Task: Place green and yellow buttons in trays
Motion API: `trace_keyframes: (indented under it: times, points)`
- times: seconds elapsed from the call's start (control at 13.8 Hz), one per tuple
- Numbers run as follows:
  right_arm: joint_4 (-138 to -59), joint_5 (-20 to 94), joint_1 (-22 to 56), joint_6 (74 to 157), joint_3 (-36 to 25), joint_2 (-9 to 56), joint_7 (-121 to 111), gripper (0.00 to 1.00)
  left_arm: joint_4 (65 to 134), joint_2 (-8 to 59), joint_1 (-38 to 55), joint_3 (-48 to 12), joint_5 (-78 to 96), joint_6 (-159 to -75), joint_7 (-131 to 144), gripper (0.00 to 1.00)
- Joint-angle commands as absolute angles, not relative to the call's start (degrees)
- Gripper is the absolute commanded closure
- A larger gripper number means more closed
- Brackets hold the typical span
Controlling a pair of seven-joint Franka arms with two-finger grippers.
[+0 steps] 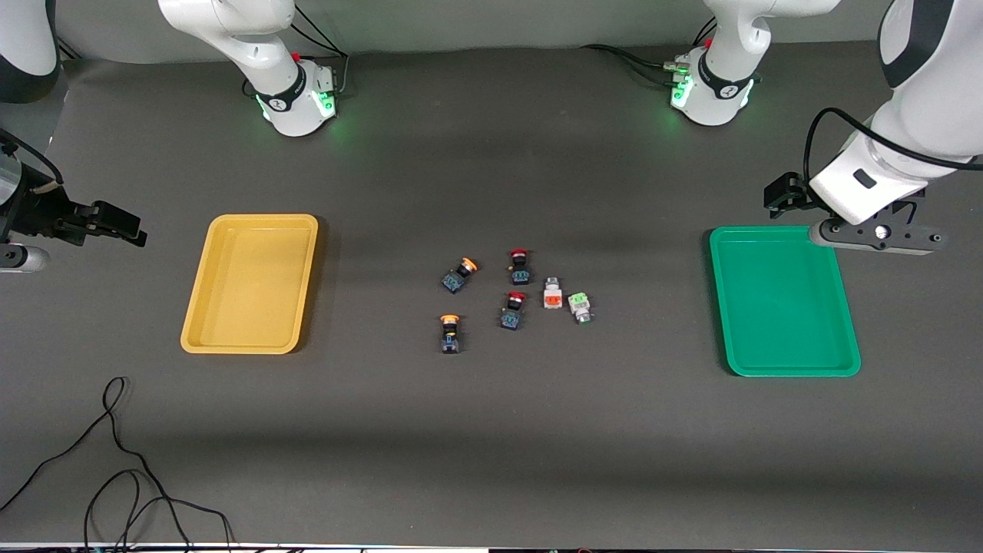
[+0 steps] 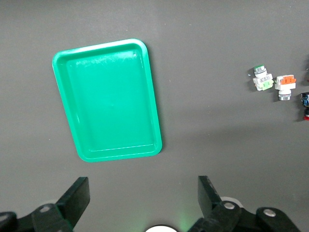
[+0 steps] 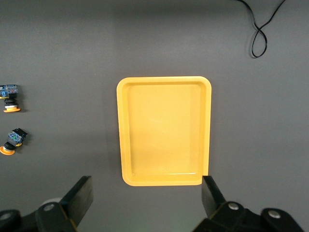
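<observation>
Two yellow-capped buttons and one green-capped white button lie mid-table in a loose cluster. The yellow tray lies toward the right arm's end and the green tray toward the left arm's end; nothing is in either. My left gripper hangs over the green tray's corner and is open, holding nothing. My right gripper hangs beside the yellow tray, open and holding nothing. The right wrist view shows the yellow tray and both yellow buttons. The left wrist view shows the green tray and the green button.
Two red-capped buttons and an orange-capped white button lie among the cluster, the orange one touching or nearly touching the green one. A black cable loops near the table's front edge at the right arm's end.
</observation>
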State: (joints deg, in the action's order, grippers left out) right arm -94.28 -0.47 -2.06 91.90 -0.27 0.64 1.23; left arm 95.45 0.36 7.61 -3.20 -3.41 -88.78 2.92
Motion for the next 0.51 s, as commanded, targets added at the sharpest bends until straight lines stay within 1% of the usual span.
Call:
trace_keyframes:
  times: [0.0, 0.14, 0.43]
  points:
    - [-93.9, -0.8, -1.7, 91.4, -0.6, 0.2, 1.4, 0.00, 94.3, 0.8, 8.5, -2.3, -2.9, -87.6, 2.1, 0.00]
    - [-92.5, -0.9, -1.8, 91.4, -0.6, 1.1, 0.6, 0.00, 94.3, 0.8, 8.5, -2.3, -2.9, -87.7, 2.1, 0.00]
    - [-92.6, -0.9, -1.8, 90.9, -0.6, 0.8, 1.1, 0.00, 94.3, 0.8, 8.5, -2.3, -2.9, -87.6, 2.1, 0.00]
